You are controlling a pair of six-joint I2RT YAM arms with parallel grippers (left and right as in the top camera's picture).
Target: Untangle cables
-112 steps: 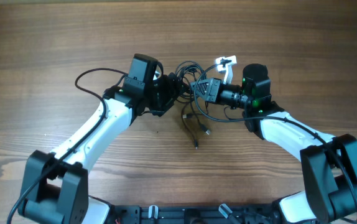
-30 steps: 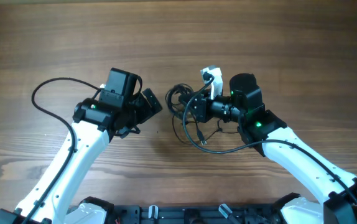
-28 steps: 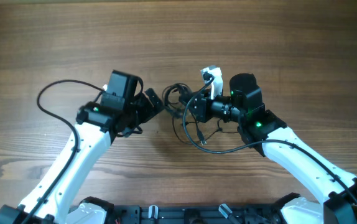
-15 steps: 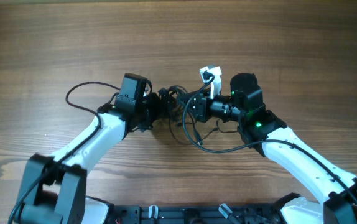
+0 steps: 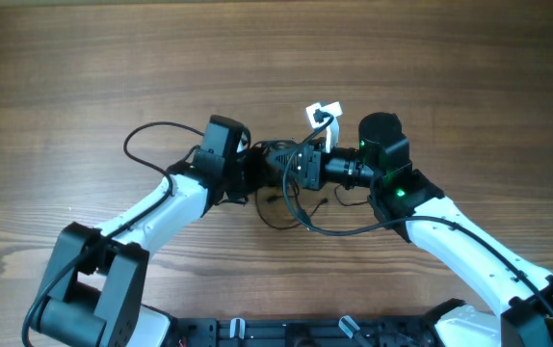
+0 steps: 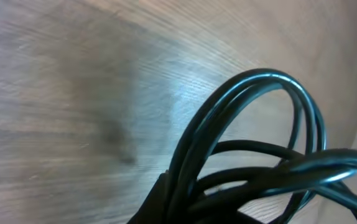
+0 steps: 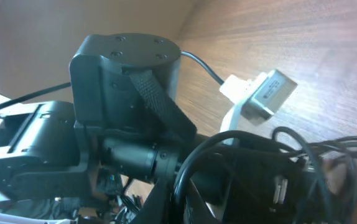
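A tangle of black cables point(image 5: 279, 154) hangs between my two grippers at the table's middle, with a loose loop point(image 5: 304, 226) sagging onto the wood below. The right arm's white-mounted camera sticks up behind the right gripper. My left gripper point(image 5: 265, 170) is shut on the left side of the bundle; in the left wrist view black cable loops point(image 6: 253, 137) arch out of the closed jaws. My right gripper point(image 5: 299, 170) is shut on the right side; its wrist view shows cables point(image 7: 278, 168), the left arm's white-mounted camera and its wrist point(image 7: 125, 93) close ahead.
The wooden table point(image 5: 276, 48) stretches all round. The left arm's own black lead point(image 5: 151, 135) loops out to the left of its wrist. The two wrists are almost touching over the tangle.
The left arm has swung right from open table to the tangle, and its gripper has shut on the cables. The right gripper has lifted the bundle a little.
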